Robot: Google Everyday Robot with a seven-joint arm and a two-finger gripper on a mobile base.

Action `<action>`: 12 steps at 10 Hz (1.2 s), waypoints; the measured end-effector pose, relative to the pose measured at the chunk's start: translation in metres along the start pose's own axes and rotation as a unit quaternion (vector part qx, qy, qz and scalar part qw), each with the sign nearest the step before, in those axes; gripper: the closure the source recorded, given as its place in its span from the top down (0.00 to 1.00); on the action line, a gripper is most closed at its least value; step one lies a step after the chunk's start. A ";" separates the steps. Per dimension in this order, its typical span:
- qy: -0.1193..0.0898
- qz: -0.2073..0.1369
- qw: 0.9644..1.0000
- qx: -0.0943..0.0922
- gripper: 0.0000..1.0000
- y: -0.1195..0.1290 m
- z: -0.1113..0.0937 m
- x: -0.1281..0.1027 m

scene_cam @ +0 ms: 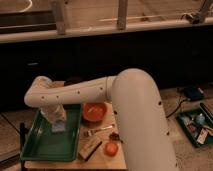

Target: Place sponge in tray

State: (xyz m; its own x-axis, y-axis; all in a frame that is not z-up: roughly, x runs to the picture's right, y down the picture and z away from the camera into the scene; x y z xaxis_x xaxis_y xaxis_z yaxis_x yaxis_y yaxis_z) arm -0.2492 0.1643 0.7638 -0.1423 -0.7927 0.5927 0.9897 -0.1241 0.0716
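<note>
**End effector** (57, 119): at the end of the white arm (80, 92), which reaches in from the right, bends at an elbow on the left and turns downward. It hangs over the far part of the tray. Whether it is spread or pressed together cannot be told.

**Sponge** (59, 128): small, pale blue block. It lies directly under the end effector's tip and inside the tray's rim, about midway between the tray's left and right walls. Whether the end effector is gripping it, or merely just above it, cannot be told.

**Tray** (40, 145): large, green, rectangular, with a raised rim. It sits below the end effector and extends to its left and toward the camera, on the left part of the surface (100, 161).

**Orange bowl** (94, 111): round, to the right of the end effector, just beside the tray's right edge.

**Tan-brown block** (91, 147): rectangular, with a dark edge. It lies to the right of and nearer the camera than the end effector, outside the tray.

**Orange round item** (111, 148): just right of the block.

**Utensil** (97, 131): pale and thin, lying between the bowl and the block.
</note>
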 end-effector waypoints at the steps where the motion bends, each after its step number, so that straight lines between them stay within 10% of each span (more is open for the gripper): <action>1: 0.000 -0.001 1.000 -0.001 0.80 -0.002 -0.001 0.001; 12: -0.001 -0.003 1.000 -0.007 0.80 -0.014 -0.004 0.010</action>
State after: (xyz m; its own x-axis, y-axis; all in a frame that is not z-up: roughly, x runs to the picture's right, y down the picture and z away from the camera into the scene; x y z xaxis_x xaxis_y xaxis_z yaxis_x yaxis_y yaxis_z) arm -0.2644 0.1557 0.7657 -0.1477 -0.7914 0.5932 0.9886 -0.1364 0.0642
